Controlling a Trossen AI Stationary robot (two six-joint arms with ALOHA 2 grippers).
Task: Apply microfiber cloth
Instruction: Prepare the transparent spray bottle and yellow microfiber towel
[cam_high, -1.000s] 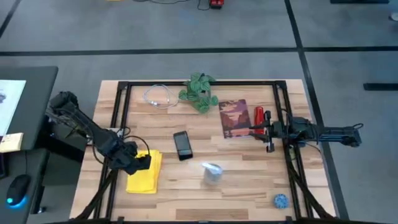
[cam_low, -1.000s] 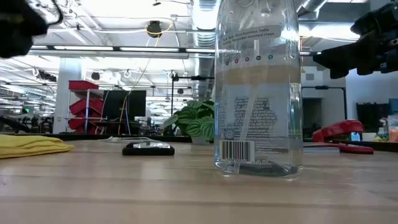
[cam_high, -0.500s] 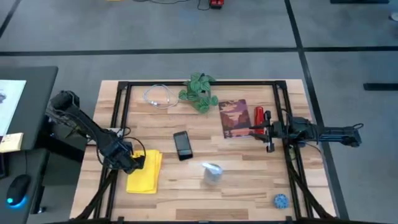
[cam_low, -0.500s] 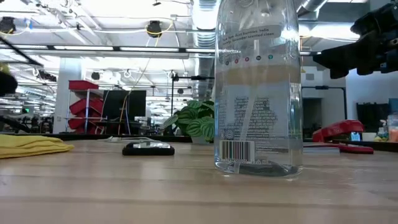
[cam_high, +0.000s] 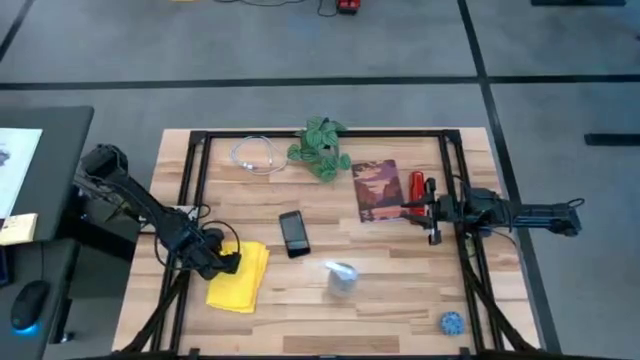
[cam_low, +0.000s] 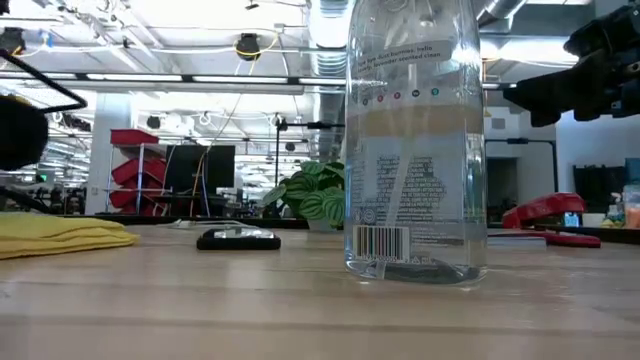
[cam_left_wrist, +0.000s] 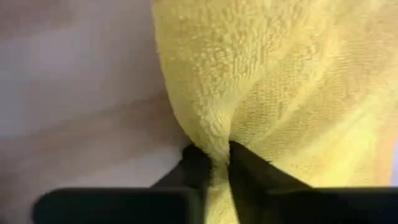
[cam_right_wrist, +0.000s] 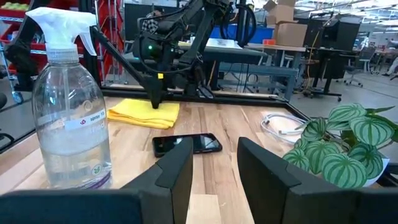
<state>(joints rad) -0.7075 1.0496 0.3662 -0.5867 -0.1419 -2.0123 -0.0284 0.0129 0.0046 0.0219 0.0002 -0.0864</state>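
Observation:
The yellow microfiber cloth (cam_high: 240, 282) lies flat on the wooden table at the near left, also seen in the low view (cam_low: 60, 232) and the right wrist view (cam_right_wrist: 144, 113). My left gripper (cam_high: 230, 262) is shut on its far left part. To the cloth's right lies a black phone (cam_high: 293, 232), face up. A clear spray bottle (cam_high: 342, 277) stands right of the phone, nearer the front. My right gripper (cam_right_wrist: 214, 174) hangs open above the table's right side with nothing between its fingers. My left gripper pinches a raised fold of the cloth (cam_left_wrist: 211, 134) between its two fingers, near the cloth's far left edge. The fingers slant down from the table's left. The fold bunches up at the fingertips (cam_left_wrist: 198, 163); the rest of the cloth lies on the table.
A potted plant (cam_high: 320, 148) and a coiled white cable (cam_high: 255, 157) sit at the far edge. A book (cam_high: 378, 190) and a red stapler (cam_high: 417, 188) lie under the right arm. A small blue ball (cam_high: 452, 322) rests at the near right. Black frame rails run along both table sides.
My left gripper has drawn back toward the table's left edge, then gone right again. The cloth has slid and turned a little: its far end now lies nearer the phone, and its near end has hardly moved.

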